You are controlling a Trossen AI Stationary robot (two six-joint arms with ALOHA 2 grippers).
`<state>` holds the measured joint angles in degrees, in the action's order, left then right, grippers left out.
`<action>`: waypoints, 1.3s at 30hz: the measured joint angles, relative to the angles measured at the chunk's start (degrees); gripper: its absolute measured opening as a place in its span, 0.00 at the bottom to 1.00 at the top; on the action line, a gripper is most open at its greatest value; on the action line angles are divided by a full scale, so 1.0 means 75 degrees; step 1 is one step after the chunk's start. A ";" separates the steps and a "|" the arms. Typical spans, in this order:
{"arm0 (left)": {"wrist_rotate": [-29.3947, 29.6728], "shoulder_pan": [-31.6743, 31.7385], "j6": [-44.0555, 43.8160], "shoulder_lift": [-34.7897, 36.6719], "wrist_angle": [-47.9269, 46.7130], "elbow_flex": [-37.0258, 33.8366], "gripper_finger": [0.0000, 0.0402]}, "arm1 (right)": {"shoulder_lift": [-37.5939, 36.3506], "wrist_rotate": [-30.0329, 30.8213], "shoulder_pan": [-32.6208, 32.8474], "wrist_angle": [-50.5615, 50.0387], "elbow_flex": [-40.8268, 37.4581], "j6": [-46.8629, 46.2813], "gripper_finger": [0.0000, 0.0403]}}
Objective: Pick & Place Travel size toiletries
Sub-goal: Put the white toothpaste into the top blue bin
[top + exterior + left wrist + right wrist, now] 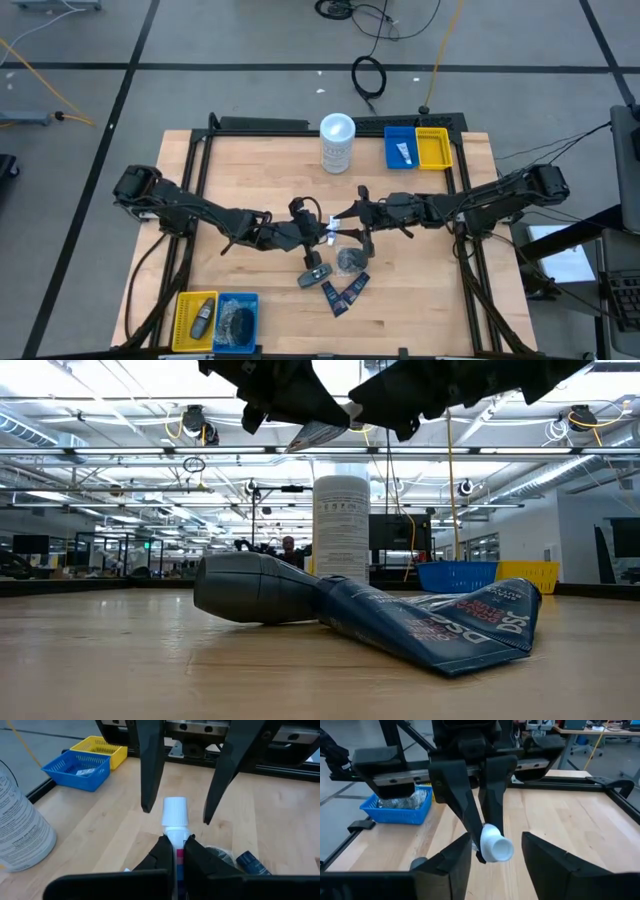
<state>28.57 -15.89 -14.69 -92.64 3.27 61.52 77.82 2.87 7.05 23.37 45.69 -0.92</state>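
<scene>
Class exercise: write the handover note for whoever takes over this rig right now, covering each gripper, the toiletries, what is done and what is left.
Left gripper: shut on the white tube, raised mid-table.
Right gripper: open, fingers either side of the tube's cap.
Done: one item each in the far blue bin, near yellow bin and near blue bin.
Left on the table: grey mini bottle, dark wrapped bundle, navy sachets, plus the held tube.
</scene>
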 joint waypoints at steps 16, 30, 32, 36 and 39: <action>-0.0016 -0.0002 0.0162 0.0000 0.0189 0.0000 0.01 | 0.0229 -0.0219 -0.0031 0.0372 0.0007 0.0070 0.36; -0.0010 -0.0037 0.0226 0.0000 0.0209 0.0000 0.04 | 0.0236 -0.0277 -0.0041 0.0313 0.0006 0.0588 0.12; -0.0008 -0.0037 0.0221 0.0000 0.0210 0.0000 0.05 | 0.0236 -0.0279 -0.0041 0.0321 0.0006 0.0620 0.12; -0.0019 -0.0043 0.0216 0.0000 0.0213 0.0000 0.03 | 0.0236 -0.0399 -0.0043 0.0325 0.0006 0.0620 0.12; -0.0034 -0.0043 0.0212 0.0000 0.0199 0.0000 0.02 | 0.0236 -0.0399 -0.0044 0.0306 0.0006 0.0622 0.12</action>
<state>28.32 -16.21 -13.10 -92.64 4.76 61.52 79.59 -0.12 6.72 25.66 45.74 3.74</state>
